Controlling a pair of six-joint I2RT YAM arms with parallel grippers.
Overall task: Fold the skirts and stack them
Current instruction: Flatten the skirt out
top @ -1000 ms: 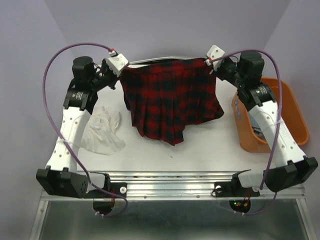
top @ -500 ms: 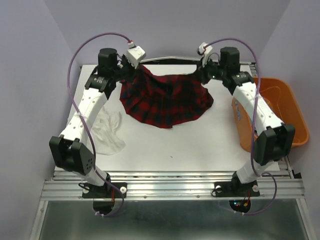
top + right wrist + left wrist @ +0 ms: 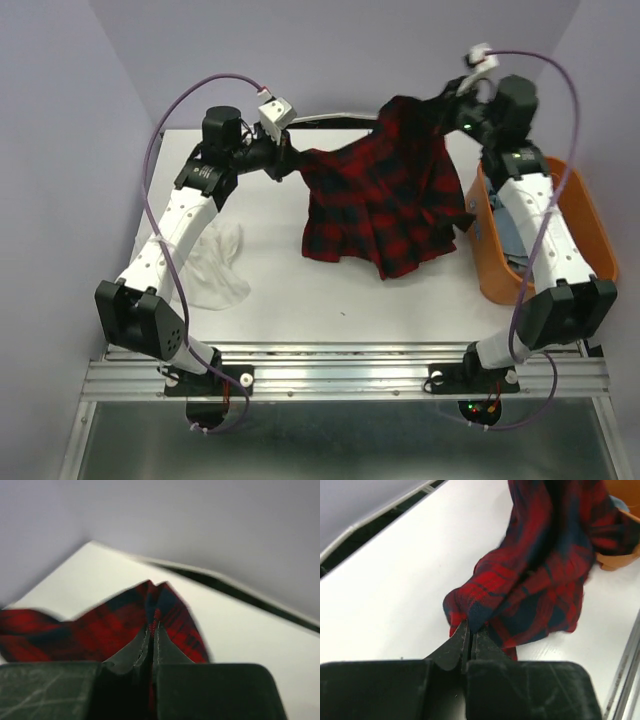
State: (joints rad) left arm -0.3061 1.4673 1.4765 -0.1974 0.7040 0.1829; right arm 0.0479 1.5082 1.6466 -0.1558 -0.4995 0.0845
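Observation:
The red-and-black plaid skirt [image 3: 385,195] hangs stretched between both grippers over the back of the table, its hem trailing down to the surface. My left gripper [image 3: 296,160] is shut on the skirt's left corner [image 3: 470,610], raised well above the table. My right gripper [image 3: 443,100] is shut on the other corner [image 3: 155,607], raised high at the back right. The thin white skirt [image 3: 210,262] lies crumpled at the table's left edge. A patch of light blue cloth [image 3: 512,235] shows inside the tub; whether it is the denim skirt I cannot tell.
An orange plastic tub [image 3: 590,225] stands off the table's right edge, under my right arm. The table's white top [image 3: 350,290] ends at a metal rail along the near edge [image 3: 350,360]. Purple walls close in the back and both sides.
The right gripper has turned with its corner, and the left gripper has moved right and slightly down. The plaid skirt has shifted right and now hangs slanted.

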